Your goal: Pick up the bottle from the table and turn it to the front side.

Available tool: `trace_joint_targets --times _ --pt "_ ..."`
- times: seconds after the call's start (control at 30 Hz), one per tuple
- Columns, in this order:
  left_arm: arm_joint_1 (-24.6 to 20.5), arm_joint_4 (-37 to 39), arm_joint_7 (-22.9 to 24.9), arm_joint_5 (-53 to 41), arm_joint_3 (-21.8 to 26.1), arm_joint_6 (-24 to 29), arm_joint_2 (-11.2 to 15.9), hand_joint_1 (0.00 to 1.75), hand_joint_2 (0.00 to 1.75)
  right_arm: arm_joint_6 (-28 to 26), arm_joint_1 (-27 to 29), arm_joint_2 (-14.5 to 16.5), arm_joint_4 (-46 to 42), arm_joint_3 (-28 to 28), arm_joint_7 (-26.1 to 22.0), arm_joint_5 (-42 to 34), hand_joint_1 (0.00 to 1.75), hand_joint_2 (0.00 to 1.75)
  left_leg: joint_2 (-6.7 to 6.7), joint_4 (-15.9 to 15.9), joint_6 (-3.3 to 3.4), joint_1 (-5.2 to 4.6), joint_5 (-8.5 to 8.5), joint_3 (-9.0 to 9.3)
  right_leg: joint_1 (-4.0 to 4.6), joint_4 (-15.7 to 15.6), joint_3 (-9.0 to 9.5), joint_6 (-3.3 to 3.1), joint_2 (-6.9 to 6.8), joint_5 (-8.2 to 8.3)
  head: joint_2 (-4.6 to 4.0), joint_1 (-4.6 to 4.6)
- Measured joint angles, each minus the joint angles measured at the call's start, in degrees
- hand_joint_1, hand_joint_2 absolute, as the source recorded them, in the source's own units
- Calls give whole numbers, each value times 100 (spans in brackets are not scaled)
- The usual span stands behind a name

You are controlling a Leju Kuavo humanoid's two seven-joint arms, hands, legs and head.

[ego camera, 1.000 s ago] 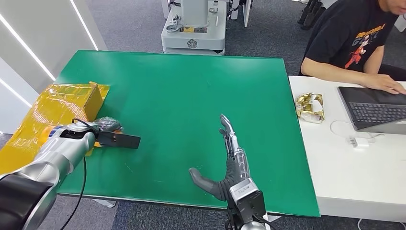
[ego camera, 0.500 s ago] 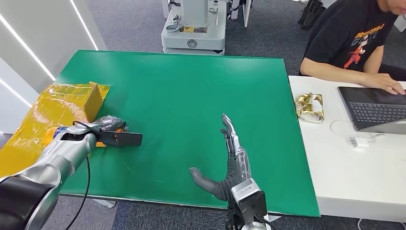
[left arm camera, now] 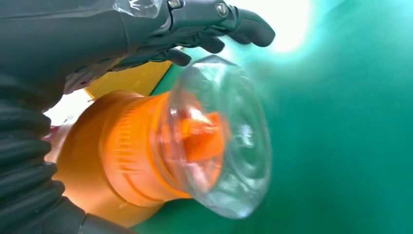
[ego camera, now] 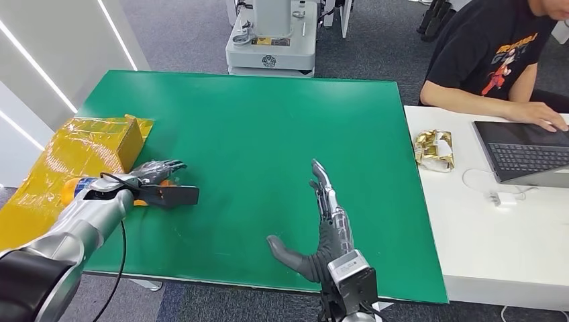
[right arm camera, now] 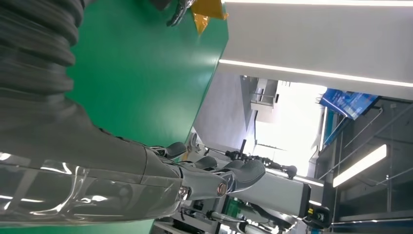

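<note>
Head view: we see our left hand [ego camera: 156, 171] at the left edge of the green table [ego camera: 268, 127], just beside the yellow box [ego camera: 94, 144]. Its fingers reach out over the bottle [ego camera: 75, 189], which lies on its side w/ an orange body showing behind the wrist. A black camera block [ego camera: 168, 195] on the wrist covers part of it, so we can't tell from here if the fingers actually clamp it. Our right hand [ego camera: 327, 221] sits near the table's front edge, well apart from the bottle, flat and spread, thumb out to the side, holding nothing. A person [ego camera: 496, 57] sits at the white desk [ego camera: 496, 248] to the right, hands on a laptop [ego camera: 527, 153]; a gold wrapper [ego camera: 434, 149] lies on the desk near the green table's edge. A grey machine base [ego camera: 272, 40] stands beyond the far edge.

Left wrist view: the bottle [left arm camera: 170, 151] is close up, orange w/ a clear domed end toward the cam. Fingers [left arm camera: 214, 29] arch over it, tips past the clear end, loosely curved; contact w/ the bottle is unclear, so grip can't be told.

Right wrist view: right hand [right arm camera: 170, 175] w/ fingers extended and apart over the green table [right arm camera: 146, 73], nothing in it. The yellow box [right arm camera: 207, 9] shows at the far corner.
</note>
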Motion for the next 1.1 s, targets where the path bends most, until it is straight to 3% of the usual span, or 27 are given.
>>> trace_joint_targets --times 0.17,0.3,0.5,0.7,0.93,1.1 --pt "248 -389 -203 445 58 511 270 0 175 213 53 0 -83 -41 57 22 0 175 4 -1 0 0 0 0 0 1 -2 -1 4 -1 0 0" --pt "755 -1146 -133 765 284 833 620 0 175 372 90 0 -152 -76 85 32 0 175 14 -2 -7 1 -5 0 0 1 -7 -3 16 -2 0 -1" --pt "1500 -2443 51 835 584 587 1207 0 175 487 156 0 -258 -136 119 81 0 175 14 -2 -8 2 -6 -5 1 0 -13 -7 15 -7 0 1" --pt "1906 -3465 119 926 863 385 1672 0 175 516 222 0 -351 -191 119 128 0 175 12 -2 -8 3 -6 -6 2 0 -12 -8 13 -7 0 1" --pt "2204 -4267 30 1193 1100 389 1845 0 175 518 266 0 -400 -222 118 157 0 175 12 0 -8 2 -6 -6 2 -1 -14 -9 12 -6 0 0" --pt "2371 -5059 -500 2055 1443 657 1496 0 175 514 277 0 -403 -241 104 192 0 175 -4 1 -7 -1 -6 -9 -1 -8 -11 -7 -4 -7 0 1"
